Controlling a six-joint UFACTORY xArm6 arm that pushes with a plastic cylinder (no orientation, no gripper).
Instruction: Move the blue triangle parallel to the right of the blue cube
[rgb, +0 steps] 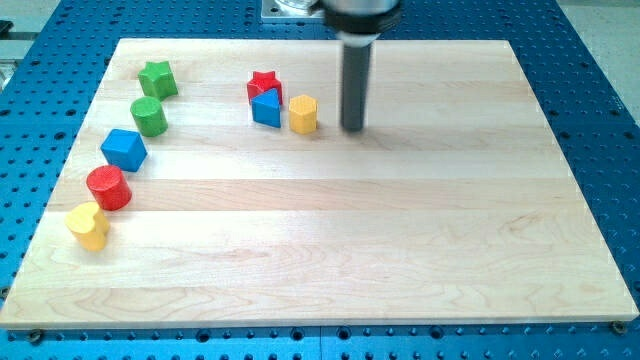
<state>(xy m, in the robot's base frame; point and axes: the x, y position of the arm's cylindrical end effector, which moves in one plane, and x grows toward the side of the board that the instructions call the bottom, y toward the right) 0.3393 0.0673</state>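
Note:
The blue triangle (266, 108) stands near the view's top centre, touching the red star (263, 85) just above it. The yellow hexagon (303, 114) is close to its right. The blue cube (124, 149) lies far to the view's left, in a curved line of blocks. My tip (352, 128) rests on the board to the right of the yellow hexagon, a short gap away, and further right of the blue triangle.
On the view's left, a green star (158, 79), a green cylinder (148, 116), a red cylinder (108, 187) and a yellow heart (88, 224) run in a line with the blue cube. The wooden board (400, 240) lies on a blue perforated table.

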